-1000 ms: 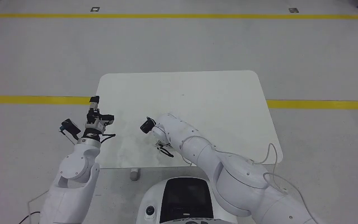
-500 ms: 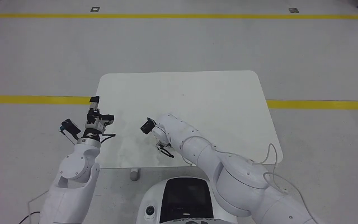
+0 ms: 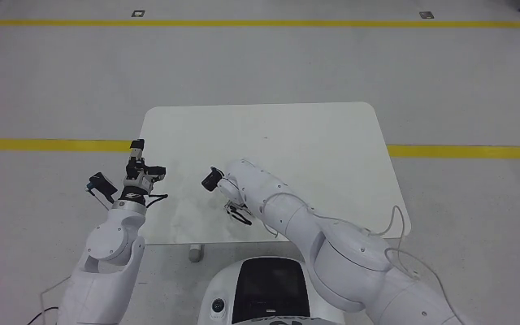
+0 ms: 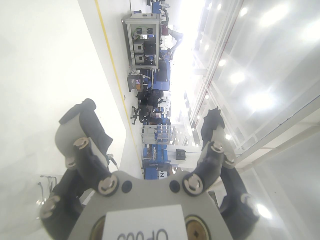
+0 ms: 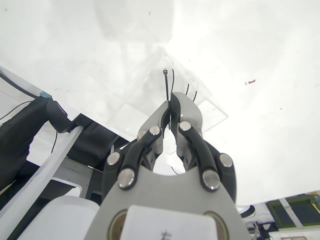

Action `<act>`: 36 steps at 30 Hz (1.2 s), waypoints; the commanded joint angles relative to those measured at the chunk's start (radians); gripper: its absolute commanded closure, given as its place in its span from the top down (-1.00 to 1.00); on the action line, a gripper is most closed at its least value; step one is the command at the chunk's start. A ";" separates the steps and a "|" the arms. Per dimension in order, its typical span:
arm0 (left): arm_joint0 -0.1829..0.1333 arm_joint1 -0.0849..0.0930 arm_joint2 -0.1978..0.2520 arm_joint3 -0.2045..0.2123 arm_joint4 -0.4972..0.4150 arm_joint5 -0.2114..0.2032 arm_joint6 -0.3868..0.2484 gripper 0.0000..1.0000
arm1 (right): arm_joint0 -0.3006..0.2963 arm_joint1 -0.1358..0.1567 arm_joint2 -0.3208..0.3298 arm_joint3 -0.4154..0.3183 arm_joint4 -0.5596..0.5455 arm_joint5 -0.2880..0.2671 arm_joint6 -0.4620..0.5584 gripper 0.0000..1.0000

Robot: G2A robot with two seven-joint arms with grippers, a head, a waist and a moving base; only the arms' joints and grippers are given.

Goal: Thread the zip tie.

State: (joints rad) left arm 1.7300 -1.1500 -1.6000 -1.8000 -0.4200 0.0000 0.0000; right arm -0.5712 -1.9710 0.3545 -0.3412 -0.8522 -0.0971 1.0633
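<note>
While the right gripper (image 5: pixel 170 101) pinches the zip tie (image 5: pixel 166 83), the left gripper (image 4: pixel 148 112) gapes empty;
the tie's head points toward a clear box (image 5: pixel 135 101).

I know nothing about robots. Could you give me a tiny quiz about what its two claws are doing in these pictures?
1. True or false: the left gripper is holding something.
2. What is pinched in the right gripper? A) a screw B) a black zip tie C) a red cable
3. Fill in: just past the right gripper, spare zip ties lie in a clear ____.

Key: 1 false, it is open and empty. 2 B. 3 box.
</note>
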 commanded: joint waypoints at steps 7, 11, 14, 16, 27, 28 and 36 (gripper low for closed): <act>0.000 0.000 0.000 0.000 0.000 0.000 0.000 1.00 | 0.017 0.009 0.021 -0.028 -0.005 -0.007 0.017 -1.00; 0.000 0.000 0.000 0.000 0.000 0.000 0.000 1.00 | 0.020 0.022 0.035 -0.053 -0.010 -0.012 0.023 -1.00; 0.000 0.000 0.000 0.000 0.000 0.000 0.000 1.00 | 0.018 0.034 0.046 -0.079 -0.016 -0.007 0.030 -1.00; 0.000 0.000 0.000 0.000 0.000 0.000 0.000 1.00 | 0.015 0.042 0.053 -0.097 -0.021 -0.004 0.035 -1.00; 0.000 0.000 0.000 0.000 0.000 0.000 0.000 1.00 | -0.035 0.123 0.135 -0.268 -0.043 0.018 0.016 -1.00; 0.000 0.000 0.000 0.000 0.000 0.000 0.000 1.00 | -0.044 0.132 0.146 -0.286 -0.044 0.023 0.011 -1.00; 0.000 0.000 0.000 0.000 0.000 0.000 0.000 1.00 | -0.137 0.220 0.277 -0.461 -0.042 0.072 0.007 -1.00</act>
State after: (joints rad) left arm 1.7300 -1.1500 -1.6000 -1.8000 -0.4200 0.0000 0.0000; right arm -0.6964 -1.7608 0.6168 -0.7797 -0.8920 -0.0231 1.0705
